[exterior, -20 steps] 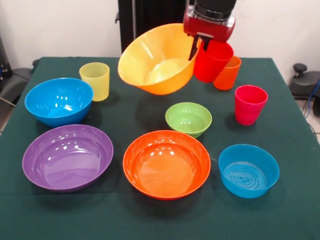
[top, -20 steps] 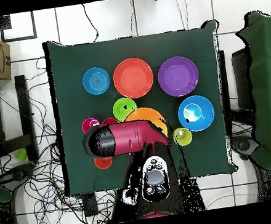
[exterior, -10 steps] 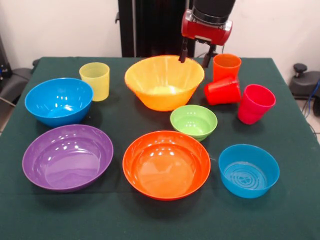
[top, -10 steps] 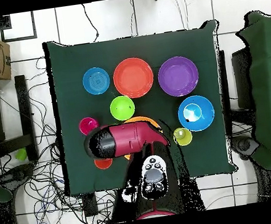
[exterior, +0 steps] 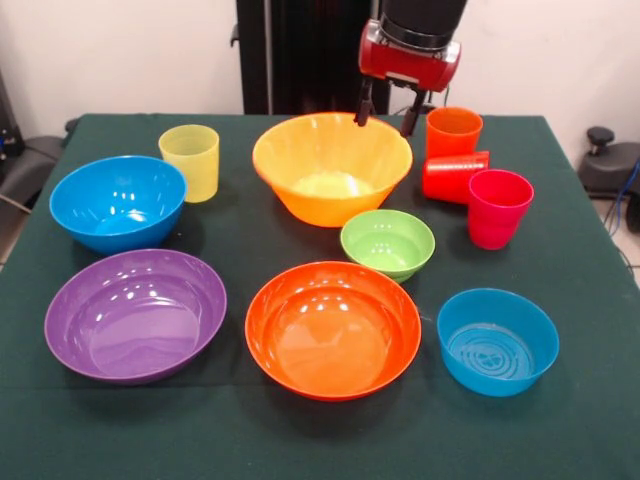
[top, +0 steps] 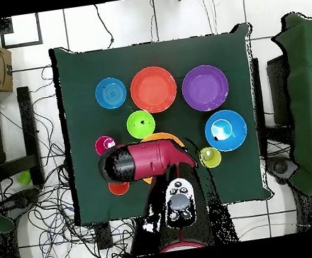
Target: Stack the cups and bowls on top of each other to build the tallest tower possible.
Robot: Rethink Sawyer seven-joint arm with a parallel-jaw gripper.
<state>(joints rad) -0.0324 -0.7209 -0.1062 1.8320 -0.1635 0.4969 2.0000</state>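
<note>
The pincer [exterior: 387, 110], open and empty, hovers above the yellow-orange bowl's [exterior: 332, 168] far rim, with the tipped-over red cup [exterior: 453, 176] lying at its four o'clock, mouth away from the bowl.

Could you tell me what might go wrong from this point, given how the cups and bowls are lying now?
The red cup lies on its side between the orange cup and the pink cup, so it may roll or be awkward to grasp. The open gripper hangs over the yellow-orange bowl's far rim, close to those cups; a descent could clip the rim or knock them.
</note>
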